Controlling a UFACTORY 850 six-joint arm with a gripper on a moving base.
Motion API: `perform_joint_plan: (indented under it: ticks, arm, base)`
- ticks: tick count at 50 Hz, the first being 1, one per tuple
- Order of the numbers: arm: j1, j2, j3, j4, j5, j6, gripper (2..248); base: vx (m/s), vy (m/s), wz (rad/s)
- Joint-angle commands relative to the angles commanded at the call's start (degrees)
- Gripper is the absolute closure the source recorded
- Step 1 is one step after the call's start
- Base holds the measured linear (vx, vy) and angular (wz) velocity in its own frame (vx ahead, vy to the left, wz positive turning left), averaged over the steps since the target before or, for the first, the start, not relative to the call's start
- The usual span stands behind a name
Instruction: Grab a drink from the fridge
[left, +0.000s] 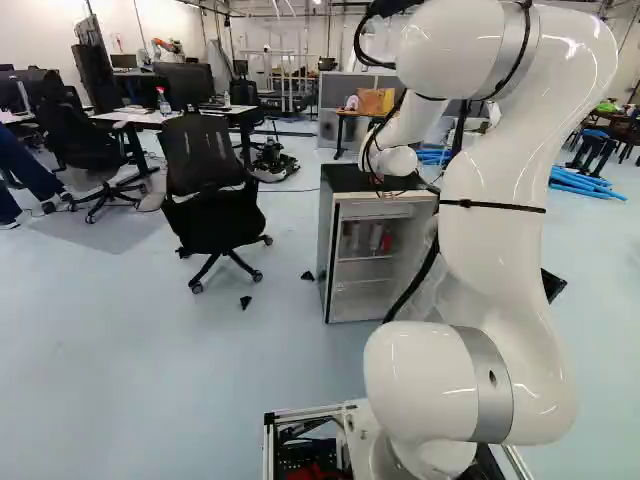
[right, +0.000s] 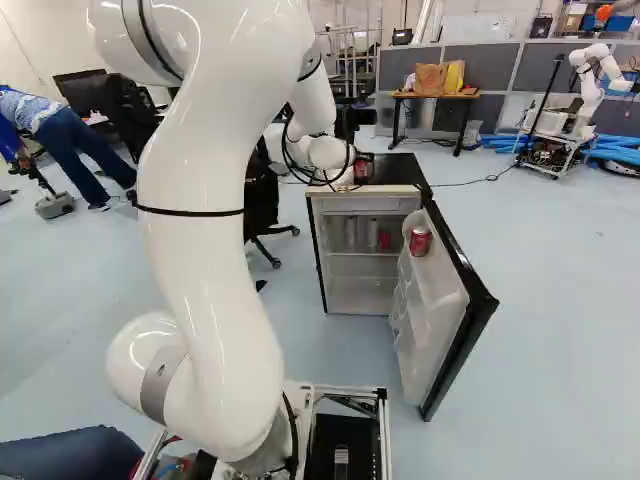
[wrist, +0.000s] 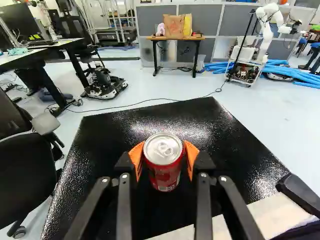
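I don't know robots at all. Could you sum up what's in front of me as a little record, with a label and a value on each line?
Gripper: black with orange pads, closed on a red can
Can's place: over the fridge's black top; whether it touches the top is unclear
Fridge: small, its door open
Door: second red can near its upper end
Fridge shelf: a red item beside pale containers
Nearby: black office chair
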Motion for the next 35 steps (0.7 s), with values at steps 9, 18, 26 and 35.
perform_joint_plan:
  ticks: [9, 18, 26, 35]
  arm:
    - [0.0, 0.0, 0.0, 0.0, 0.0, 0.0, 58]
    - [0.0, 0.0, 0.0, 0.0, 0.0, 0.0, 21]
    - [0.0, 0.8, 1.0, 0.0, 0.0, 0.0, 3]
    - [-0.1, 3.0, 3.8, 0.0, 0.0, 0.0, 3]
  base:
    - [0.000, 0.000, 0.000]
    - [0.000, 0.000, 0.000]
    - [0.000, 0.000, 0.000]
    - [0.000, 0.000, 0.000]
